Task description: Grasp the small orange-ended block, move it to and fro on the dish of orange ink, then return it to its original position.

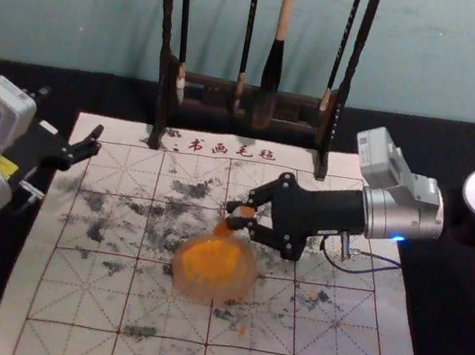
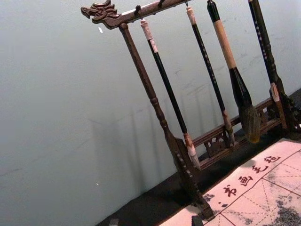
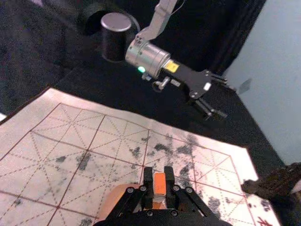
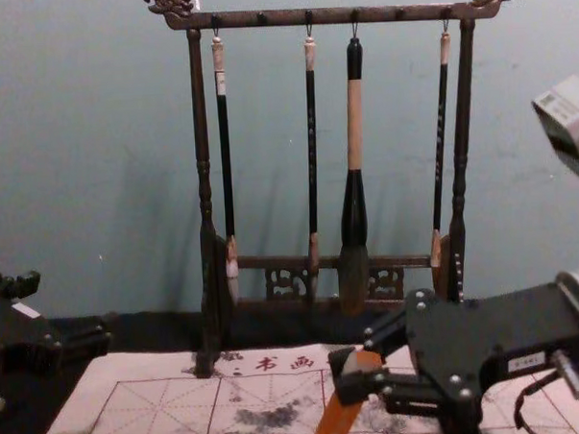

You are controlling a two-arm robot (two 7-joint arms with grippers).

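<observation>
My right gripper (image 1: 236, 215) is shut on the orange-ended block (image 1: 223, 230), which hangs tilted at the far edge of the dish of orange ink (image 1: 213, 269); whether its lower end touches the ink I cannot tell. In the chest view the block (image 4: 338, 419) leans down to the left from the right gripper (image 4: 357, 375). Its orange top shows between the fingers in the right wrist view, block (image 3: 160, 183) and gripper (image 3: 160, 177); part of the dish (image 3: 115, 196) lies behind them. My left gripper (image 1: 69, 118) is parked open at the left, its fingertips low in its wrist view (image 2: 155, 221).
A dark wooden rack (image 1: 206, 90) with several hanging brushes, among them a thick one (image 4: 354, 195), stands at the back against the wall. The ink-stained gridded mat (image 1: 81, 297) lies under the dish, on a black table (image 1: 461, 315).
</observation>
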